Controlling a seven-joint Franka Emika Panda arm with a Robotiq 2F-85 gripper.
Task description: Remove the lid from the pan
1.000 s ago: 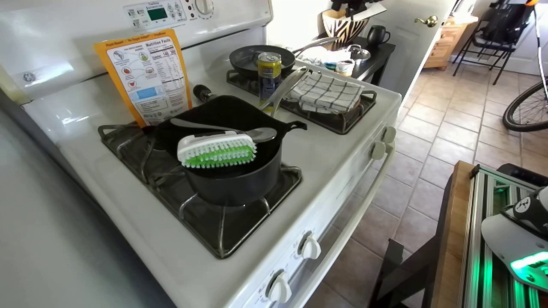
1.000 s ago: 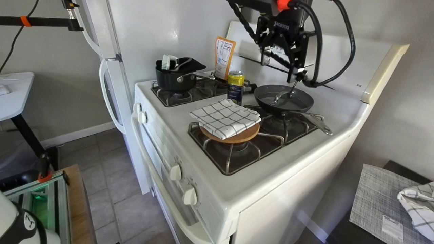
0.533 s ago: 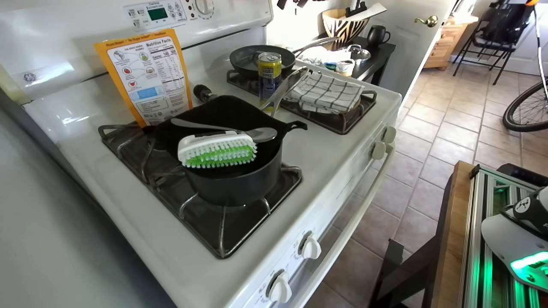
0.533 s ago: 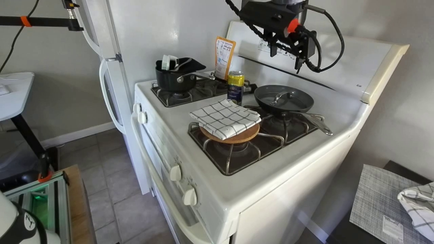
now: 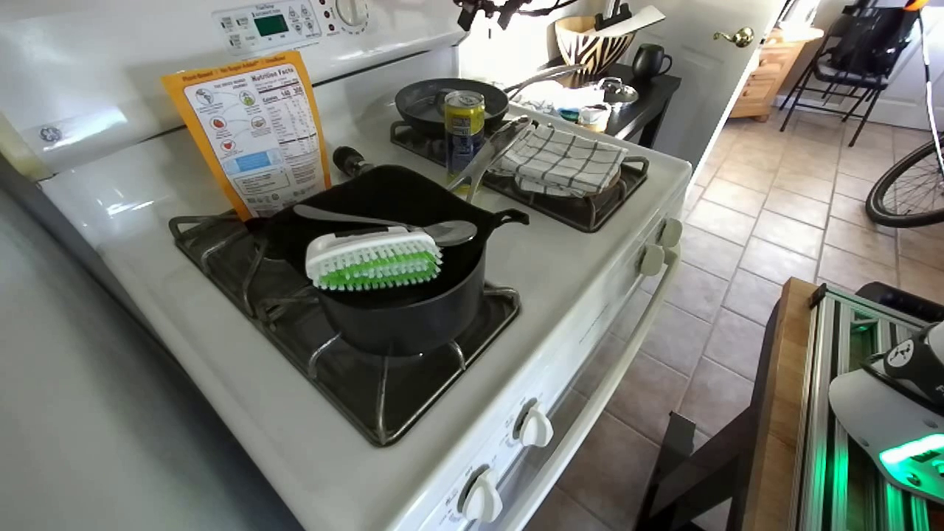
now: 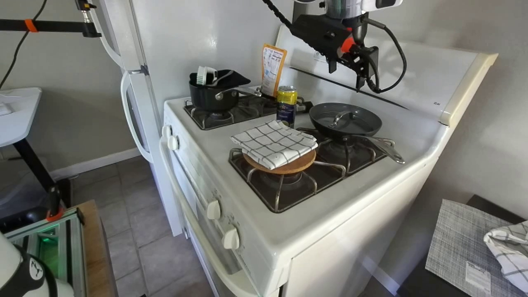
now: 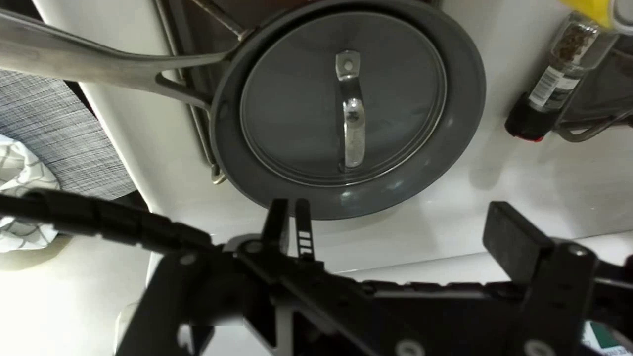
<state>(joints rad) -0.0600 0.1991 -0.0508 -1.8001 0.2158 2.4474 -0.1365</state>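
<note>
Scrub brush [image 5: 372, 258]: is poking above the black pot [image 5: 405, 321], beside a spoon [image 5: 453, 233].
Checked towel [image 6: 274, 142]: is lying folded on a round brown trivet [image 6: 301, 162].
Yellow-and-blue can [image 6: 286, 106]: is standing upright near the towel.

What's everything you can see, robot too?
Stove: one, white, beside fridge
Pan: one, dark grey, stove's back
Lid: one, grey, inside pan
Pot: one, black, stove's front
Brush: one, white-green, pot's mouth
Spoon: one, silvery, pot's mouth
Can: one, yellow-blue, on stove
Pouch: one, orange-white, stove's back
Jar: one, clear-black, on stove
Checked cloths: two, white, on brown disc and grey mat
Front knobs: four, white, on stove
Bowl: one, cream-black, side table
Mug: one, black, side table
Chair: one, black, background
Wheel: one, black, background
Gripper: one, black, above stove
Base: one, white, on bench
</note>
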